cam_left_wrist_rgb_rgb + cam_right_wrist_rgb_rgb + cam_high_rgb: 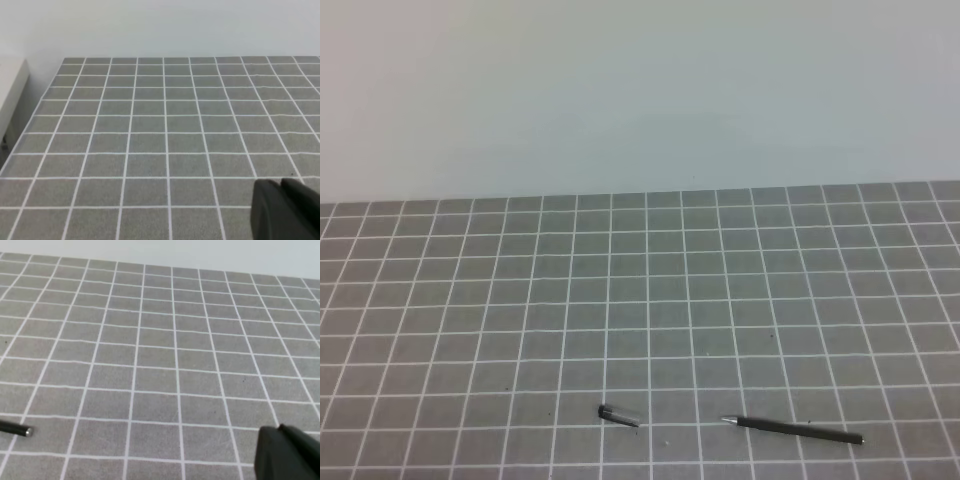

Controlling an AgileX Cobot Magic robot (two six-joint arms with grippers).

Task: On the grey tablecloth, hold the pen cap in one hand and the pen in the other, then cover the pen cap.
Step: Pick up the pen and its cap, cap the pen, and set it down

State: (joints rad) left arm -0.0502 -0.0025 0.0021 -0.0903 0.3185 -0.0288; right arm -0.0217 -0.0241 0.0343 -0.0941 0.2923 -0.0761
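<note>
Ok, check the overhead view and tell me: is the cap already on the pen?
No, the cap lies apart from the pen on the cloth.

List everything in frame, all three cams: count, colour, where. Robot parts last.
dark grey tablecloth with white grid lines: 1, grey, covers the whole table surface.
thin black stick pen with silver tip: 1, black, lying flat near the front edge, right of centre, tip pointing left; its end also shows at the left edge of the right wrist view.
short black pen cap: 1, black, lying on the cloth left of the pen, apart from it.
white ledge: 1, white, beyond the table's left edge, left wrist view.
pale wall: 1, off-white, behind the table.
left gripper: 1, black, shut, bottom right of its wrist view, holding nothing.
right gripper: 1, black, shut, bottom right of its wrist view, holding nothing.
</note>
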